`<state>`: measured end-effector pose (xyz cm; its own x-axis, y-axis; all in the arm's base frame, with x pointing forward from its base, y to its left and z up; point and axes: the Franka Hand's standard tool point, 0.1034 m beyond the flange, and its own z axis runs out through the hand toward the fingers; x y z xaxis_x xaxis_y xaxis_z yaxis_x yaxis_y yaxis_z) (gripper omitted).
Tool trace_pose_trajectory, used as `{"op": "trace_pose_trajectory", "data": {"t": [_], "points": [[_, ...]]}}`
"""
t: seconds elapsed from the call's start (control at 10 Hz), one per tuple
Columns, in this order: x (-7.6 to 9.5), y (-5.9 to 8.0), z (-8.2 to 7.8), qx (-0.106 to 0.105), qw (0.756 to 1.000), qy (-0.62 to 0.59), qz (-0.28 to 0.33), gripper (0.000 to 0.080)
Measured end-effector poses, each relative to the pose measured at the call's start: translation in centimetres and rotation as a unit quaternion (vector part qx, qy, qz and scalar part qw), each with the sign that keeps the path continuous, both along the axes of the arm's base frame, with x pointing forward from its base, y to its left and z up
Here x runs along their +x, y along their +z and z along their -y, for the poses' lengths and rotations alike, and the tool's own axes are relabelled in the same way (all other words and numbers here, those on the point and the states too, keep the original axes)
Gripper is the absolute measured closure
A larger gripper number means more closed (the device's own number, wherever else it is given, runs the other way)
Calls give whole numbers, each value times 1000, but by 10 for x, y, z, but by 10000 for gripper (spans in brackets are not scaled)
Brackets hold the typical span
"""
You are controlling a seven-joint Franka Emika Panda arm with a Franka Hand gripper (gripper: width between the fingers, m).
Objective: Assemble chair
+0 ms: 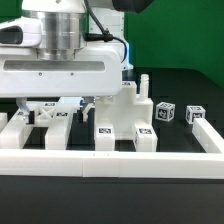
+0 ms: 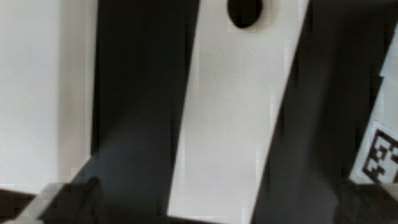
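The gripper (image 1: pixel 58 106) hung released, jaws wide and empty, over a white bar (image 2: pixel 240 120) at the exterior view's left, apparently centred to straddle and grasp it.

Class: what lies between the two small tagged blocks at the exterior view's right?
In the exterior view, only bare black table separates that view's left block from its right block.

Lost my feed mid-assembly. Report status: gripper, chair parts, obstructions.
Gripper open, low over the parts, nothing seen held. Chair pieces spread out: holed panel under wrist, two tagged blocks at exterior view's right. Nothing seen blocking.
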<state>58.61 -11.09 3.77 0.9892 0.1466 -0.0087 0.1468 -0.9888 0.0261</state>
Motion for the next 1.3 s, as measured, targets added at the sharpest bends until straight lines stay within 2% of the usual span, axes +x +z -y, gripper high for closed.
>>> {"op": "trace_pose_trajectory", "data": {"t": [0.5,0.9,1.0,1.3], "points": [[-7,-16,-4,1,999,-30,-16,151],[-6,-15,-3,1,999,-34,-13,151],[-12,-19,2,12,998,-61,-22,151],[-19,-27,2,14,996,-81,-33,151]]}}
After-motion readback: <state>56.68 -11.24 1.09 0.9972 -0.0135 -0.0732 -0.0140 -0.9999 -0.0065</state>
